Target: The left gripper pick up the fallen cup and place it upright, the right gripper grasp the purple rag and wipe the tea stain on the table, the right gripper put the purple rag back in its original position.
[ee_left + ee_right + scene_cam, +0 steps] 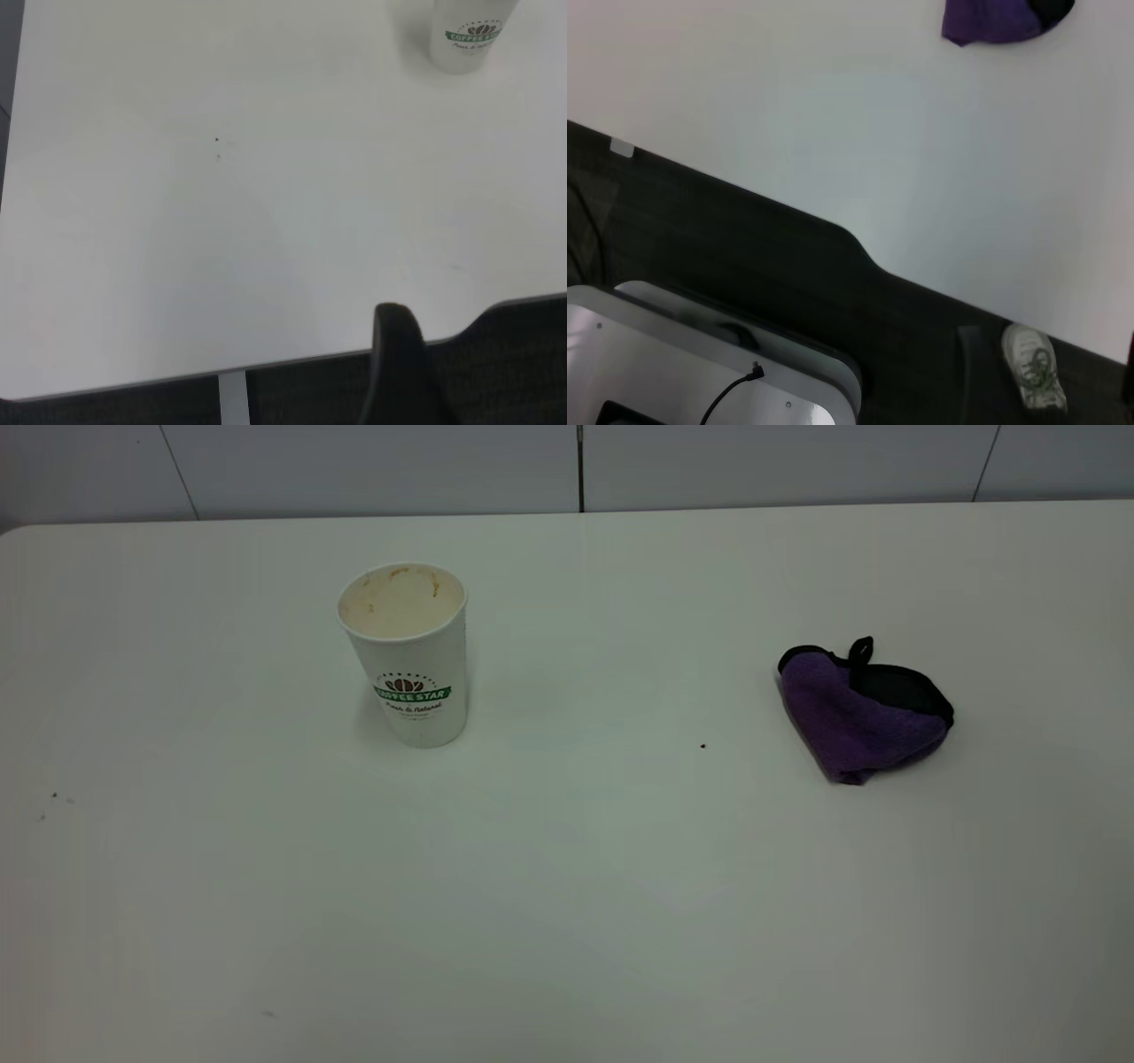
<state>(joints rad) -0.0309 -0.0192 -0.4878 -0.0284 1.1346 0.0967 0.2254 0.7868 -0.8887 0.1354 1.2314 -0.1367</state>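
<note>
We see the tall white paper cup [407, 654] upright on the plain white table [567, 886], the plush purple rag [861, 716] well apart; the left gripper's claw is partly visible.

Only two things stand on the white surface [567, 886] — the cup [409, 657], upright toward the left and back, and the purple rag [861, 713], bunched up on the right. They sit well apart, and the wide stretch between them holds nothing but a tiny dark speck [702, 746]. The whole near half of the surface lies open from side to side — a hand could pass there unhindered.
</note>
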